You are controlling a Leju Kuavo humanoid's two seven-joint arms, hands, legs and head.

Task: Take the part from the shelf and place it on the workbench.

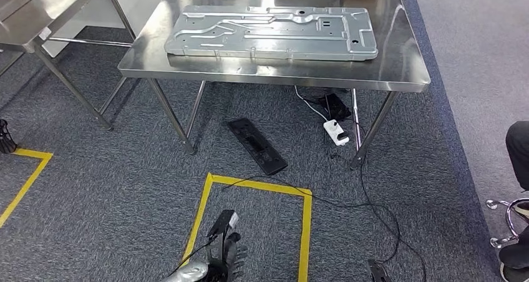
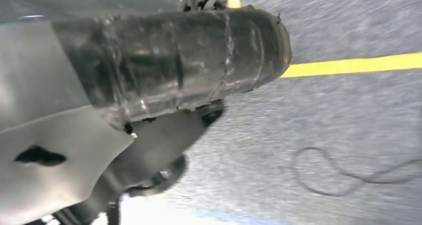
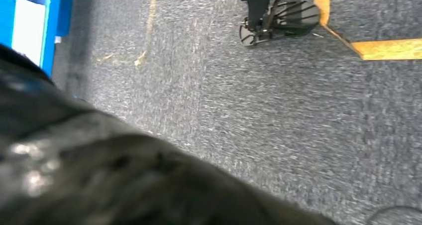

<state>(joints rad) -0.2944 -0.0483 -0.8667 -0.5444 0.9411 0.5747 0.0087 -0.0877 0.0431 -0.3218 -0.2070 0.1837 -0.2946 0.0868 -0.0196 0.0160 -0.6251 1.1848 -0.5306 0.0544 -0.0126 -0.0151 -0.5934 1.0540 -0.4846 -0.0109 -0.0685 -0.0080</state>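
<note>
A large silver stamped sheet-metal part (image 1: 271,32) lies flat on the steel workbench (image 1: 399,70) ahead of me. My left hand (image 1: 224,251) hangs low over the carpet, well short of the bench, with dark fingers spread and nothing in them. In the left wrist view its thick taped thumb (image 2: 174,60) juts out over the grey floor, holding nothing. My right hand (image 3: 99,175) is a dark blurred mass close to the lens in the right wrist view, and how its fingers lie is hidden.
A second steel table (image 1: 37,14) stands at the left. Under the workbench lie a flat black piece (image 1: 257,146), a white power strip (image 1: 335,132) and cables. Yellow tape (image 1: 305,226) marks a square on the carpet. A person's dark leg (image 1: 518,151) and a chair base are at the right edge.
</note>
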